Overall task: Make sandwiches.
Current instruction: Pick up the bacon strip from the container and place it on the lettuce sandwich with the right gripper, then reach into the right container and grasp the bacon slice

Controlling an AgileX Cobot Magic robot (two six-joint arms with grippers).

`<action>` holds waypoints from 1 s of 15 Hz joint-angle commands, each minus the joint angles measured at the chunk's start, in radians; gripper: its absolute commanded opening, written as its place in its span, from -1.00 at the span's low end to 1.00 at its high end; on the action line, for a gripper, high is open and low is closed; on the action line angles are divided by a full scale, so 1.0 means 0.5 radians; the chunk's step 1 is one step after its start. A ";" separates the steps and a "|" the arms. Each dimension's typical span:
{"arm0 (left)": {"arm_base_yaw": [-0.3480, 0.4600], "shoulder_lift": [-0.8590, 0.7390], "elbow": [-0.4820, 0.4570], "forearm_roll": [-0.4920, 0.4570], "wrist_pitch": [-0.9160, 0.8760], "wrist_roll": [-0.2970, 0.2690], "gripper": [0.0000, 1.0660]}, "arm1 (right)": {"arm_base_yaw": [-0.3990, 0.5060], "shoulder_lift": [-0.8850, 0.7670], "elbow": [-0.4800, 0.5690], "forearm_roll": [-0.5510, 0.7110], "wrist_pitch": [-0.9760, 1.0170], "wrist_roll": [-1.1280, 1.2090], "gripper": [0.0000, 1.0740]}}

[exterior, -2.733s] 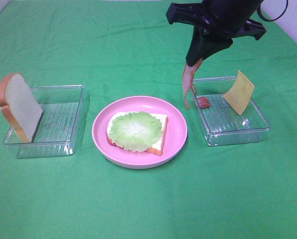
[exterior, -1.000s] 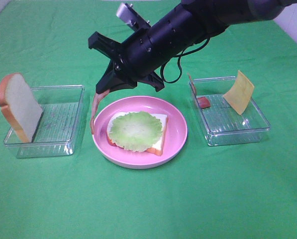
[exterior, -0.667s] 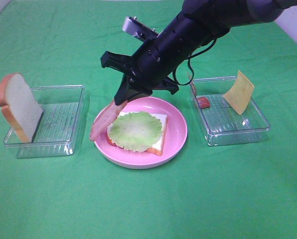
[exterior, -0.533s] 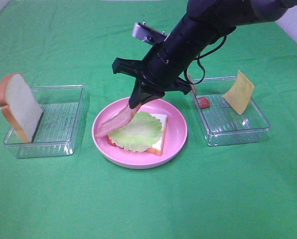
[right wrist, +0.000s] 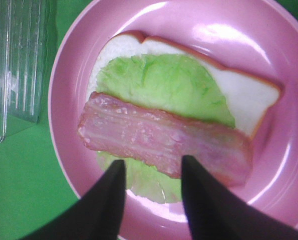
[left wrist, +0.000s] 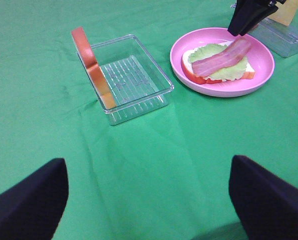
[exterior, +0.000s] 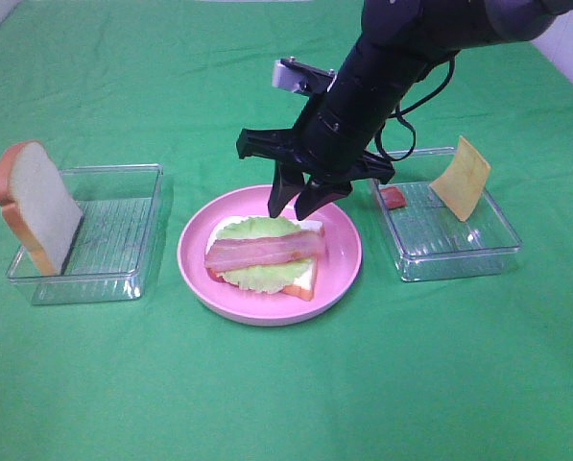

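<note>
Bacon (exterior: 265,252), a reddish-pink toy strip, lies flat across the ruffled green lettuce (exterior: 252,278) and white bread slice with orange-brown crust (exterior: 308,276) on the round pink plate (exterior: 346,257). It sits directly beneath the right tool (exterior: 291,209), whose jaws hang apart and empty. I judge cheese comes next: lift clear, then swing outward to the thin yellow cheese square (exterior: 462,178), which is propped in the clear plastic tray (exterior: 459,255). The left tool (left wrist: 146,175) gapes open and empty over the green worktop (exterior: 286,403).
</note>
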 commanded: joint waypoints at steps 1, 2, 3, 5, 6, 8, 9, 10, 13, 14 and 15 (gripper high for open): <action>-0.002 -0.040 0.002 -0.006 -0.024 0.004 0.55 | -0.002 -0.032 -0.010 -0.064 0.064 -0.100 0.30; -0.002 -0.040 0.002 -0.006 -0.024 0.004 0.55 | -0.002 -0.032 -0.010 -0.078 0.086 -0.110 0.33; -0.002 -0.040 0.002 -0.006 -0.024 0.004 0.55 | -0.006 -0.032 -0.010 -0.112 0.138 -0.110 0.33; -0.002 -0.040 0.002 -0.006 -0.024 0.004 0.55 | -0.008 -0.068 -0.010 -0.198 0.216 -0.110 0.33; -0.002 -0.040 0.002 -0.006 -0.024 0.004 0.55 | -0.008 -0.106 -0.010 -0.256 0.236 -0.110 0.33; -0.002 -0.040 0.002 -0.006 -0.024 0.004 0.55 | -0.060 -0.194 -0.012 -0.370 0.258 -0.056 0.33; -0.002 -0.040 0.002 -0.006 -0.024 0.004 0.55 | -0.118 -0.226 -0.022 -0.380 0.282 -0.038 0.33; -0.002 -0.040 0.002 -0.006 -0.024 0.006 0.55 | -0.200 -0.242 -0.044 -0.382 0.334 -0.040 0.33; -0.002 -0.040 0.002 -0.006 -0.024 0.006 0.55 | -0.356 -0.246 -0.212 -0.392 0.424 -0.140 0.33; -0.002 -0.040 0.002 -0.006 -0.024 0.006 0.55 | -0.358 -0.244 -0.268 -0.434 0.416 -0.140 0.33; -0.002 -0.040 0.002 -0.006 -0.024 0.006 0.55 | -0.358 -0.224 -0.338 -0.462 0.430 -0.138 0.31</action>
